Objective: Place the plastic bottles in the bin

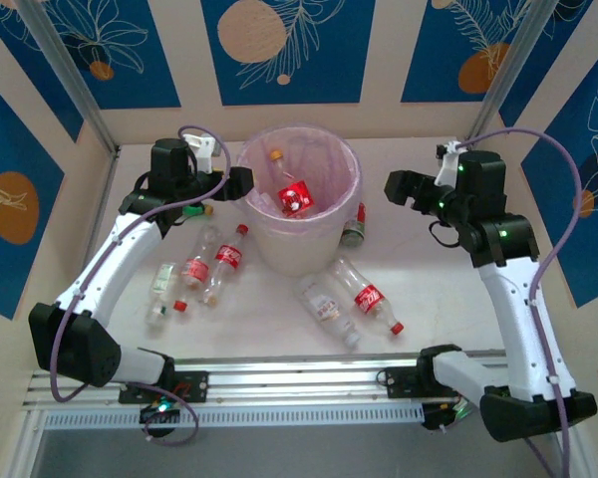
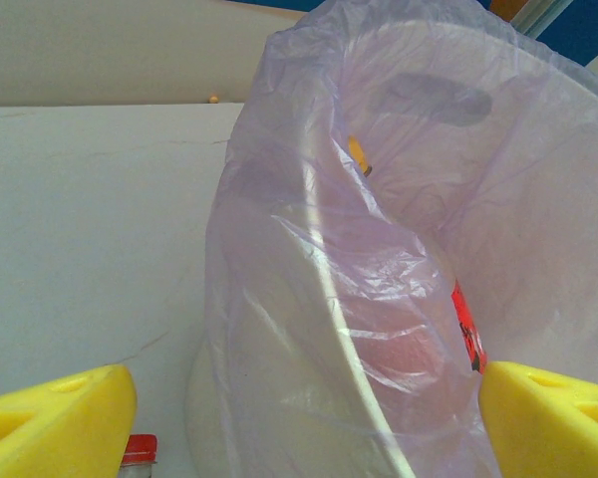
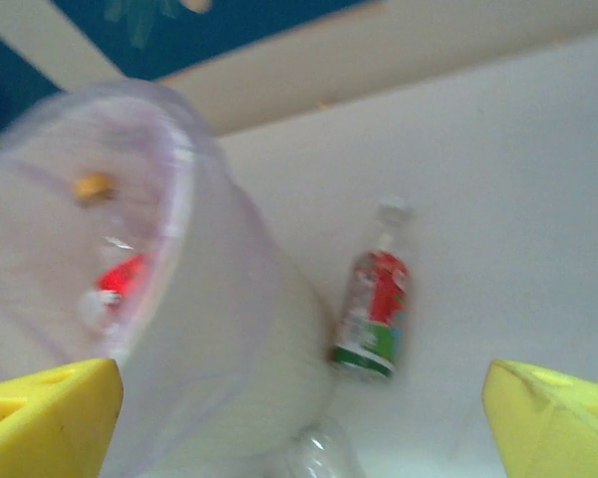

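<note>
Above: the round, translucent bin [image 1: 279, 249], with its crinkly pink liner [image 1: 331, 149], holds a red-labelled bottle [image 1: 296, 196]. Clear bottles [image 1: 227, 261] lie on the white table [image 1: 439, 299] beside and before it.

Left wrist: the left gripper [image 2: 307, 423] spreads yellow wedge fingers [image 2: 55, 418] wide before the wrinkled liner [image 2: 379, 299].

Right wrist, blurred: the right gripper [image 3: 299, 423] gapes wide. A red-and-green-labelled bottle [image 3: 371, 314] lies just beside the bin [image 3: 209, 329].

Red/grn bottle [image 3: 373, 311] beside bin [image 3: 214, 299], blurry

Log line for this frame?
left end effector: open, empty, beside bin | right end effector: open, empty | bin: holds red-label bottle | table: loose bottles
</note>
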